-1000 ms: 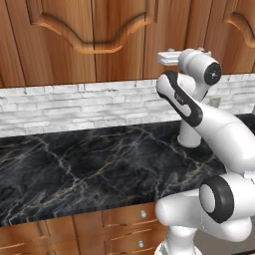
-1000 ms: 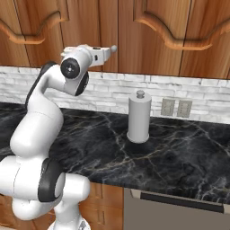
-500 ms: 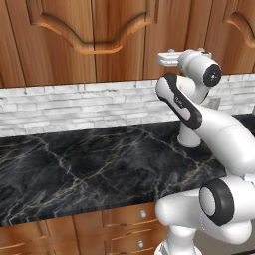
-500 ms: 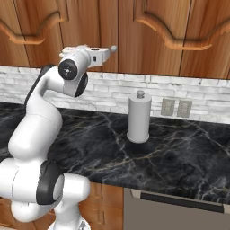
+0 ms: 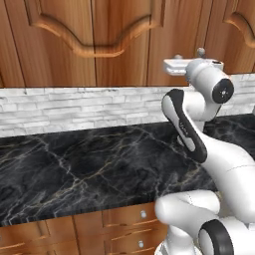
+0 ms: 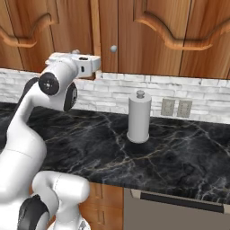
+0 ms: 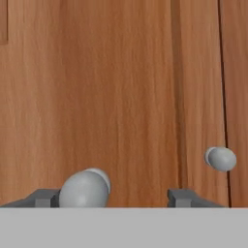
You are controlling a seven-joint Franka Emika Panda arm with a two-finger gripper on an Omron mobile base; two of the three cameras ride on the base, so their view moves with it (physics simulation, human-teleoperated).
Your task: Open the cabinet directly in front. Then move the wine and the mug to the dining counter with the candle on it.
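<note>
The cabinet point(image 5: 94, 35) is the reddish-brown wall unit above the counter, with the left arched door slightly open and the right one shut. My gripper point(image 7: 114, 198) is open, close up to the door's lower edge. One round silver knob point(image 7: 85, 189) lies between the fingertips point(image 7: 46, 197), close to the left one. A second knob point(image 7: 221, 158) sits further right, past the door seam. In the base views the hand point(image 5: 174, 64) point(image 6: 85, 65) points at the doors near the knobs point(image 5: 200, 51) point(image 6: 114, 48). The wine, mug, dining counter and candle are out of view.
A black marble counter point(image 5: 74, 174) backed by white brick point(image 5: 74, 107) runs below the cabinet. A grey cylindrical holder point(image 6: 139, 117) stands on it to my right, near two wall outlets point(image 6: 176, 108). Wooden drawers point(image 5: 124, 219) sit under the counter.
The hand has pulled back a little from the cabinet, drawing the left door out with it. The left door has started to open and the jaws stay wide.
</note>
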